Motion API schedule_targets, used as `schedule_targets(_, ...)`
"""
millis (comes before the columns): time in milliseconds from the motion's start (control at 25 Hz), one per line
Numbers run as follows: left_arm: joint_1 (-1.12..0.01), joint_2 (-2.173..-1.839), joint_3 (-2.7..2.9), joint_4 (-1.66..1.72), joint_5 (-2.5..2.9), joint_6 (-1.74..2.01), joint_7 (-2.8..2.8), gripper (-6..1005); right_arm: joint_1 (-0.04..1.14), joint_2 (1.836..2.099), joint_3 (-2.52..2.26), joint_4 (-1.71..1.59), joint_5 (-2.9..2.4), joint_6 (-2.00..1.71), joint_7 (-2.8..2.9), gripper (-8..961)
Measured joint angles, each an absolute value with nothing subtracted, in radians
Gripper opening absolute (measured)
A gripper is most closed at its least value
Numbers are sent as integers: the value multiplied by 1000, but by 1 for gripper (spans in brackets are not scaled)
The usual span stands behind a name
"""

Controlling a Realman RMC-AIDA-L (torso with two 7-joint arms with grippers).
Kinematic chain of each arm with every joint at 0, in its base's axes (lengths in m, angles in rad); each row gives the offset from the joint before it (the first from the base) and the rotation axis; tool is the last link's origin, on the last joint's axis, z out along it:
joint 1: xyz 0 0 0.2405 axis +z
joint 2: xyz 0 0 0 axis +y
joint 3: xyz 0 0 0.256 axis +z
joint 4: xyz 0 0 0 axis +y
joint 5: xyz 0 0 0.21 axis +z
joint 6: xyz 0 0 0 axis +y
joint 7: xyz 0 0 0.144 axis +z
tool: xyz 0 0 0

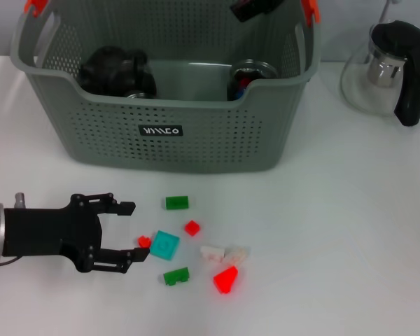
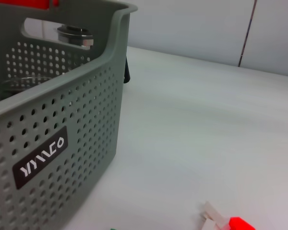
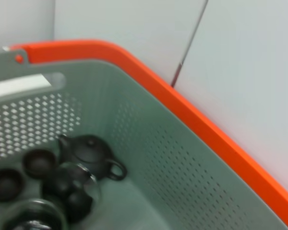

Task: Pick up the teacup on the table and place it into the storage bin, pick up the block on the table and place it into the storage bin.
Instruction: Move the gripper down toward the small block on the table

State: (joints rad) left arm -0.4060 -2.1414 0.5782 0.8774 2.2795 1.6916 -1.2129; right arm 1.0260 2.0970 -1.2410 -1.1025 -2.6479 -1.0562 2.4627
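The grey-green storage bin (image 1: 196,133) stands at the back middle of the table, and its labelled wall (image 2: 41,157) fills the left part of the left wrist view. Several small blocks lie in front of it: green (image 1: 176,202), red (image 1: 192,227), teal (image 1: 165,245) and a tiny red block (image 1: 144,242). My left gripper (image 1: 134,232) lies low on the table at the left, open, its fingertips just short of the tiny red and teal blocks. My right gripper (image 1: 255,7) hangs over the bin's back right. A small dark teacup (image 3: 38,163) lies inside the bin beside another.
A glass teapot with a black handle (image 1: 392,70) stands right of the bin. Inside the bin are a black teapot (image 1: 115,70) and a glass vessel (image 1: 250,78). More blocks lie nearby: white (image 1: 213,253), green (image 1: 176,276) and red (image 1: 225,280).
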Motion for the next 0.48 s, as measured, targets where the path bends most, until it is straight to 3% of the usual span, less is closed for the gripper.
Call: schedule_targets(480, -407, -2141, 578, 877, 2279, 1692, -1211, 846, 719, 2093, -1249, -1671, -2249, -1602, 2342, 927)
